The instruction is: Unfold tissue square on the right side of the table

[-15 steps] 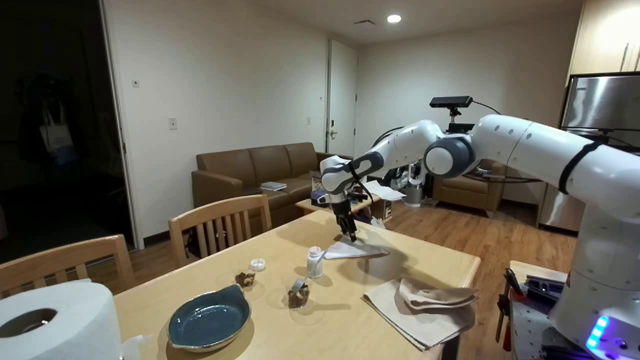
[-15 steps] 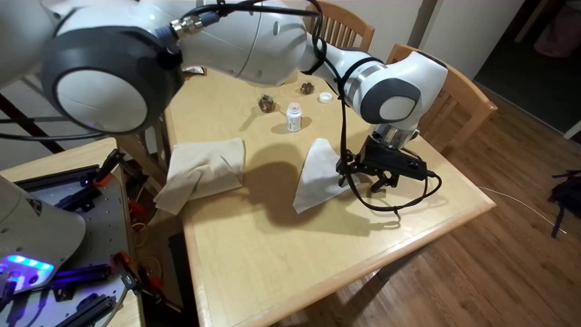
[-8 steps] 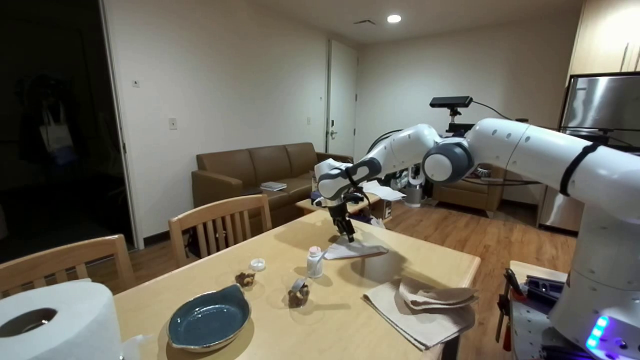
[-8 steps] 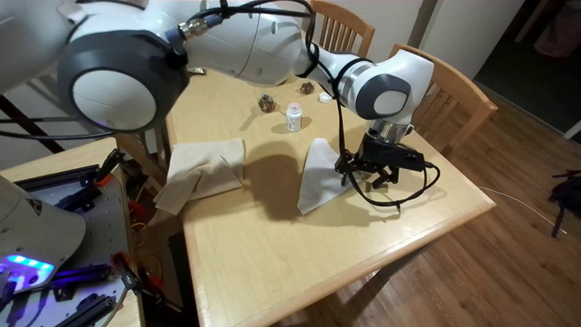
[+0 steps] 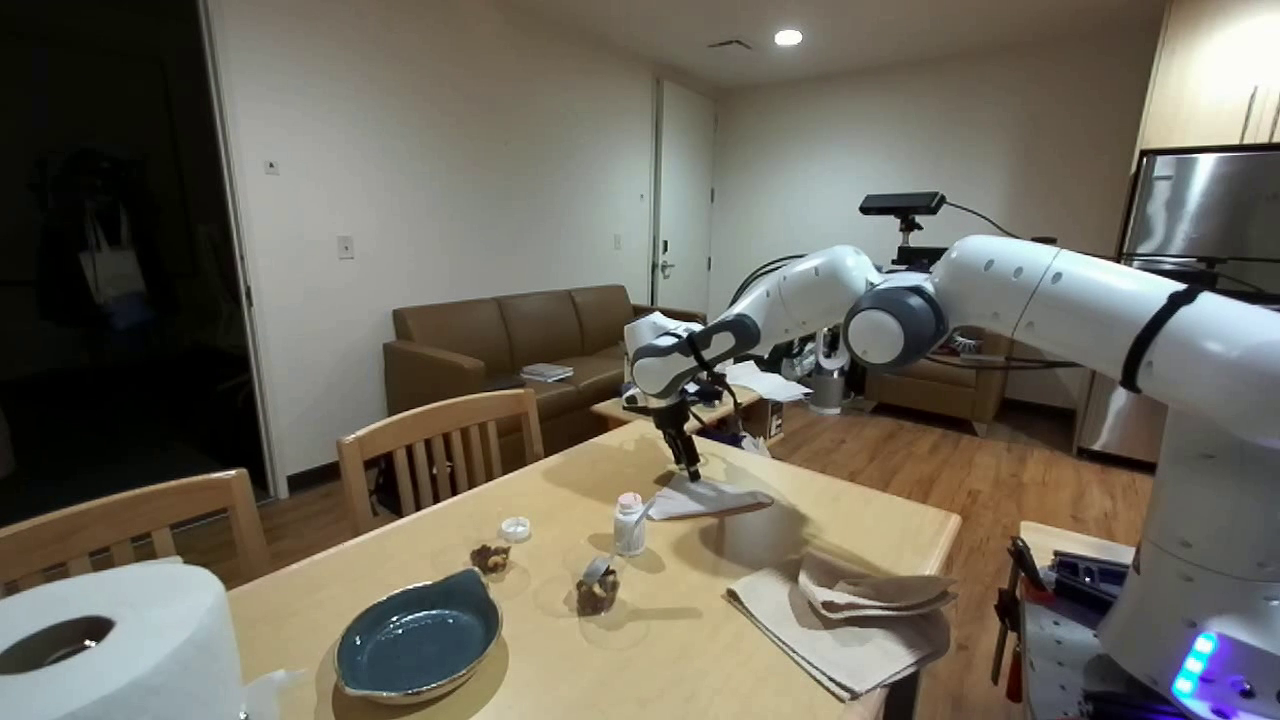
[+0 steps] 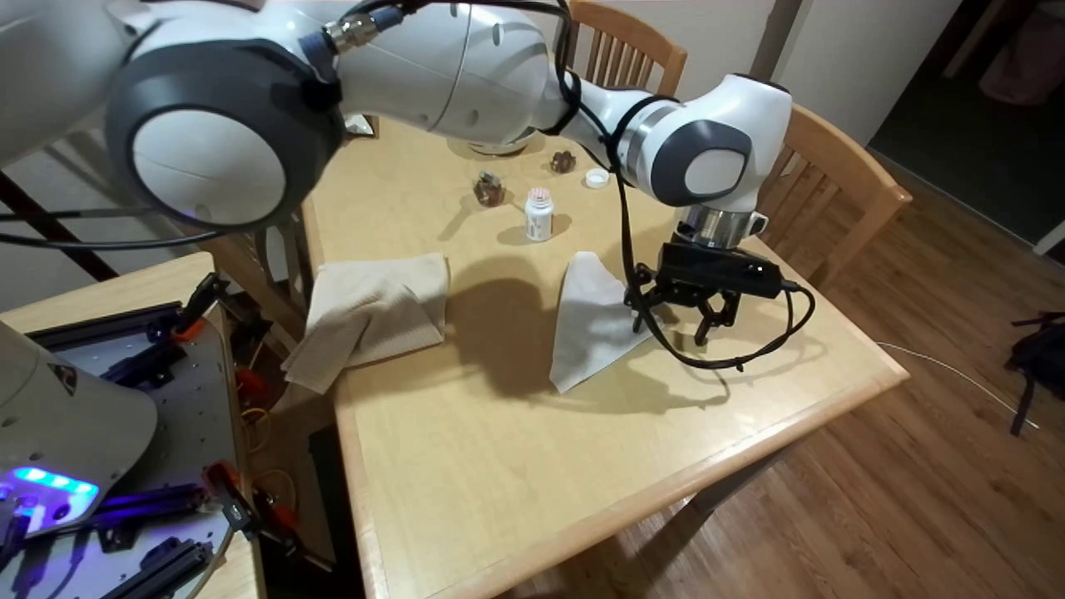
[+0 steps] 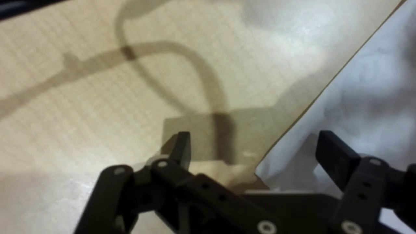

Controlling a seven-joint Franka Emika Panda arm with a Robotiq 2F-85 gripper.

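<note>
at the wrist view's right, the white tissue point(image 7: 380, 84) lies on the desk point(image 7: 81, 130), one corner showing between parted jaws of the released hand point(image 7: 253, 139).

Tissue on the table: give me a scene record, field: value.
tissue: white, roughly triangular, lying on the table
unfolded: apparently not yet
pincer: open, one finger over the tissue, the other past its edge
contact: cannot tell
holding: nothing visible
nearby: white bottle, upright; white cap, apart from it
also in view: beige cloth, folded; blue dish; paper roll
</note>
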